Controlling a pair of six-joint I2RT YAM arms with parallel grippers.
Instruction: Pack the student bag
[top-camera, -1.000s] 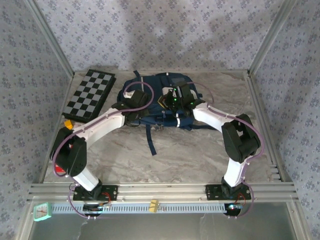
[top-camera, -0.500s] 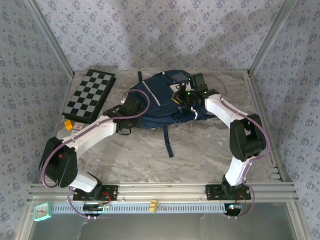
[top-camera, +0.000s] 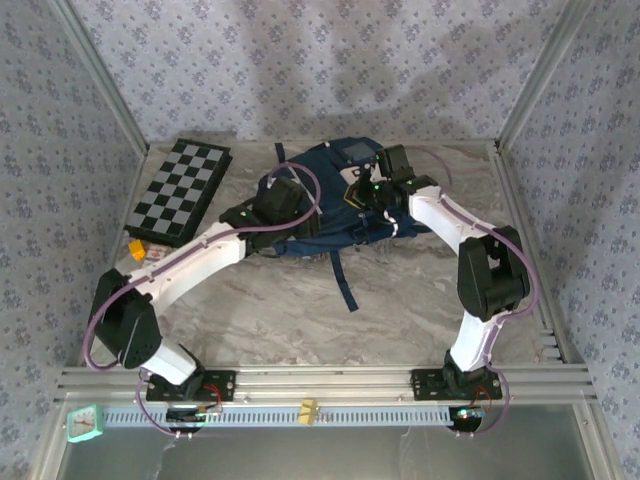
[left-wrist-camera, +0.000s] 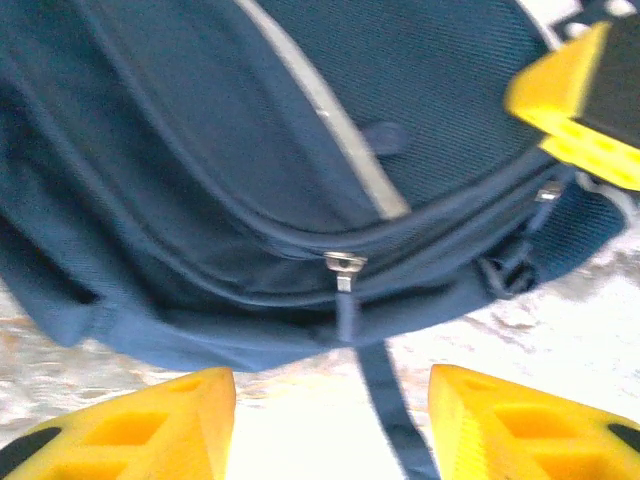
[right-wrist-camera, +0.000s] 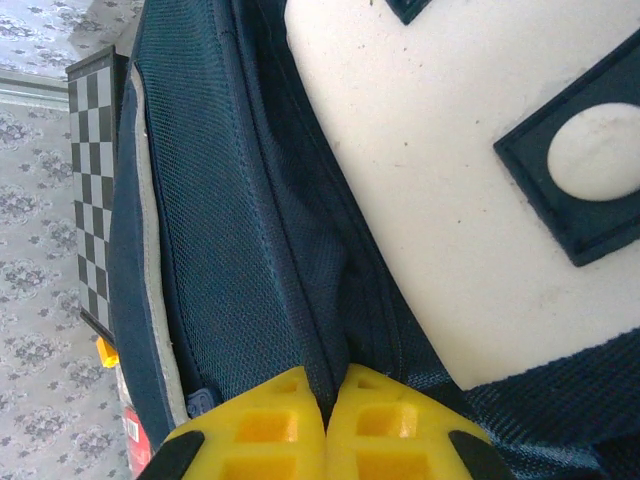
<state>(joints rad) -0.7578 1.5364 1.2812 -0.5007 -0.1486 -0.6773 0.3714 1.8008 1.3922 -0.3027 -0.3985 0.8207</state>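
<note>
Right jaws pinch the student bag (right-wrist-camera: 230, 200) seam.

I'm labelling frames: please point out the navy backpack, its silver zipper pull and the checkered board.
Large navy blue fabric backpack (top-camera: 327, 172): top view, its upper front panel.
Small silver metal zipper pull (left-wrist-camera: 344, 267): left wrist view, the metal tab.
Flat black-and-white checkered board (top-camera: 183, 190): top view, its centre.

1. From overhead, the light falls soft and even from above. The tabletop (top-camera: 400, 300) is bright without glare, and vague grey shadows mottle the back wall (top-camera: 330, 60).
2. Left wrist view: blur smears the student bag (left-wrist-camera: 200, 150), and the tabletop is washed nearly white.
3. Right wrist view: the bag's weave is crisp, the white patch (right-wrist-camera: 450, 150) bright, and the right gripper (right-wrist-camera: 327, 385) slightly soft.
</note>
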